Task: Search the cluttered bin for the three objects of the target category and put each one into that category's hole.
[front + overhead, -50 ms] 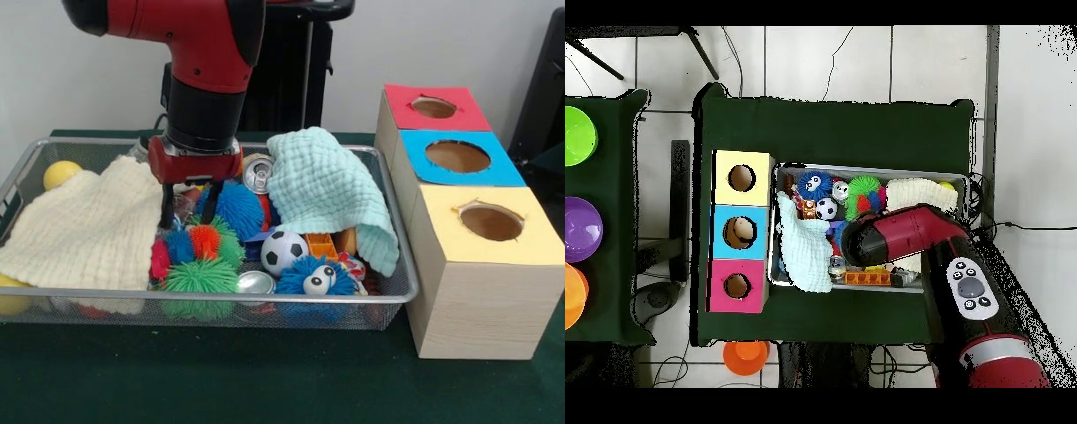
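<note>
Two tool (188, 212) fingers (167, 208) open, straddling toys beside blue spiky ball (237, 206).

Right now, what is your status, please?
Claw open, low among spiky balls in bin. Nothing held. Two cloths cover much clutter.

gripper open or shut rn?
Open. In the front view the gripper shows two dark fingers spread apart, reaching down among the spiky balls in the wire bin, with nothing clamped between them.

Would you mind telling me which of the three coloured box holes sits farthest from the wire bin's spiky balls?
The red-topped hole, at the row's back end; the blue-topped hole and the yellow-topped hole lie nearer the spiky balls.
</note>
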Available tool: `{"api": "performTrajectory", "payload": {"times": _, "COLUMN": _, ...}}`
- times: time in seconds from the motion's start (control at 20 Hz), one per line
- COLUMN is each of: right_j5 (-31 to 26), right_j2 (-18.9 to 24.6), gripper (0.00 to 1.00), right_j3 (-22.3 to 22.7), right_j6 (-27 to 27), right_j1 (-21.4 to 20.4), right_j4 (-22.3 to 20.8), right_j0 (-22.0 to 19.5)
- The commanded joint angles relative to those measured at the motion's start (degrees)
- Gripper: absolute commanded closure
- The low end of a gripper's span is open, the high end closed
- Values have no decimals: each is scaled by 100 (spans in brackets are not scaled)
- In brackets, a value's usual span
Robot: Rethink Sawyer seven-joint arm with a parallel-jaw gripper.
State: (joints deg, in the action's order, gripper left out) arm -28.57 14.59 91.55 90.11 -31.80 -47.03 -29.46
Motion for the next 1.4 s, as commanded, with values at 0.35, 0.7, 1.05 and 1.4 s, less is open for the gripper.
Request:
{"api": "performTrajectory", "payload": {"times": 0.35, "right_j5": -928, "right_j2": 209, "gripper": 0, "right_j3": -136, "right_j6": -900, "right_j1": 365, "right_j4": -159, "right_j0": 222}}
{"api": "performTrajectory", "payload": {"times": 0.7, "right_j5": -1144, "right_j2": 9, "gripper": 0, "right_j3": -225, "right_j6": -897, "right_j1": 358, "right_j4": -314, "right_j0": 362}}
{"api": "performTrajectory", "payload": {"times": 1.05, "right_j5": -1160, "right_j2": -77, "gripper": 0, "right_j3": -301, "right_j6": -856, "right_j1": 456, "right_j4": -432, "right_j0": 413}}
{"api": "performTrajectory", "payload": {"times": 1.4, "right_j5": -1192, "right_j2": -283, "gripper": 0, "right_j3": -315, "right_j6": -789, "right_j1": 334, "right_j4": -595, "right_j0": 536}}
